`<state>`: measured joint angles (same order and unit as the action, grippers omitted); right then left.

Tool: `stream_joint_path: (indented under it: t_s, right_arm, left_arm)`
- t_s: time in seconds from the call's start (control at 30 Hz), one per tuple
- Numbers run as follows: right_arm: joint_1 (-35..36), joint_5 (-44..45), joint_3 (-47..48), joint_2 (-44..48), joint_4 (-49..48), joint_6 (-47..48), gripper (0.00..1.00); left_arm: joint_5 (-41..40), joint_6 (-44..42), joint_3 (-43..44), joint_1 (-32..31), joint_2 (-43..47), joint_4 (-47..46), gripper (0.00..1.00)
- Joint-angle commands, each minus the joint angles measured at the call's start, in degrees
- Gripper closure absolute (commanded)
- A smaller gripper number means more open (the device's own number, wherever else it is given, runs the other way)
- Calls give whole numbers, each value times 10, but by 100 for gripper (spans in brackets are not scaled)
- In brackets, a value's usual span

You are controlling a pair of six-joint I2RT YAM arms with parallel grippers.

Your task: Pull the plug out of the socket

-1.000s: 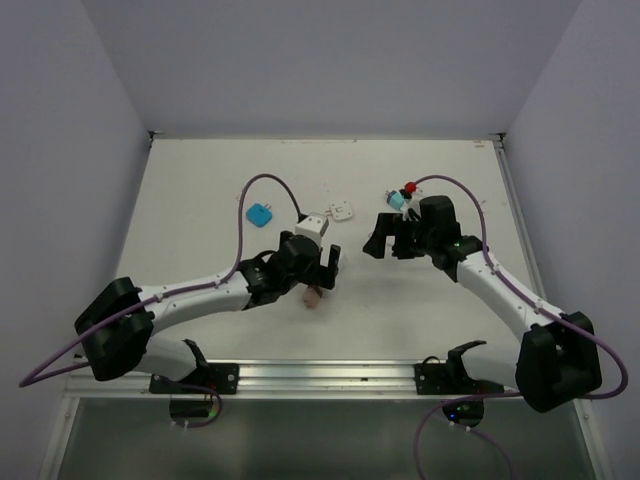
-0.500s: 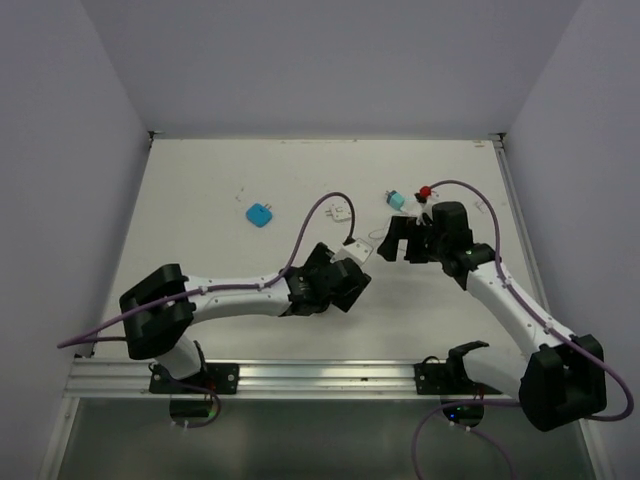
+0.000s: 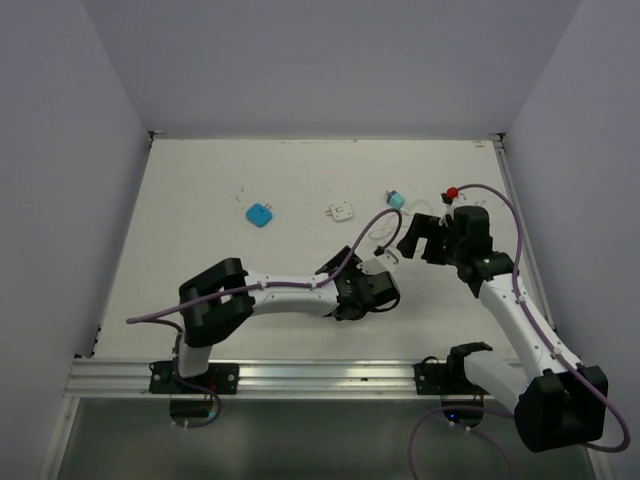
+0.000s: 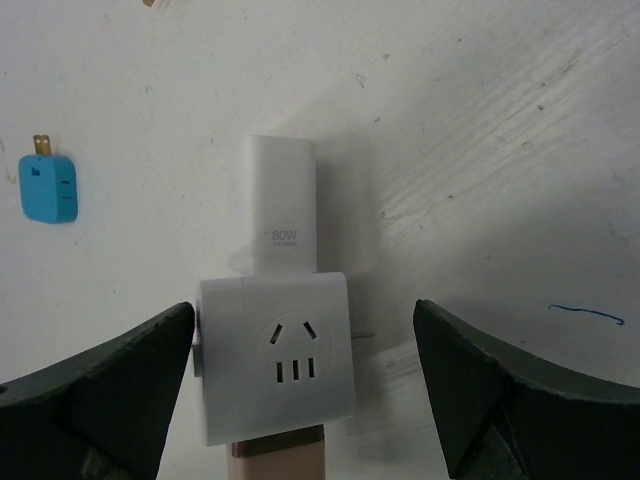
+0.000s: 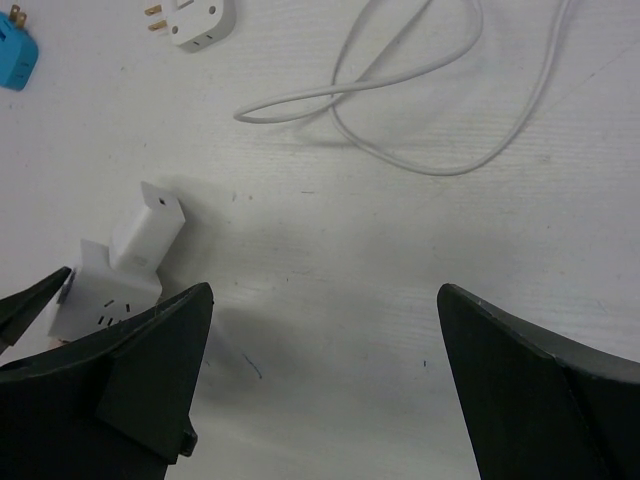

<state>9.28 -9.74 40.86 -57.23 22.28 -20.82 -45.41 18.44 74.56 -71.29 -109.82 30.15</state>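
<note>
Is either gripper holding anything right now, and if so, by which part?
Nothing is held. The left gripper stands open around the socket without clamping it; the right gripper is open and empty.

On the white matte tabletop I see a small blue square plastic plug block lying towards the far left. Well apart on its right lies a small flat white plug with brass prongs. Near that plug, a thin white cable makes loose loops. Further right is a tiny teal piece; it is too small for me to tell what it is.
</note>
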Motion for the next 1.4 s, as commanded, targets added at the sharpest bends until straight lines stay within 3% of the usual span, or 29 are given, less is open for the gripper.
stream_joint_path:
  t_s: [0.0,0.43,0.8,1.03,1.17,1.37]
  right_arm:
    - [-7,1,-4,8,1,-8,1]
    - [-15,-27,-9,-8,-12,-12,1]
    - [-19,-42,-12,-14,-20,-13,1]
    - [-20,-59,-13,-14,-22,-10,1]
    - [-20,-80,-3,-11,-15,-2,1]
    - [-20,-144,14,-10,-14,8,1]
  left_arm:
    - [-62,14,30,-3,-21,69,7]
    - [-95,18,55,-3,-58,94,14]
    - [-101,34,85,-9,-74,121,34]
    - [-103,60,75,-10,-64,135,61]
    - [-94,65,58,-10,-34,121,86]
    - [-21,34,-20,-10,86,16,100]
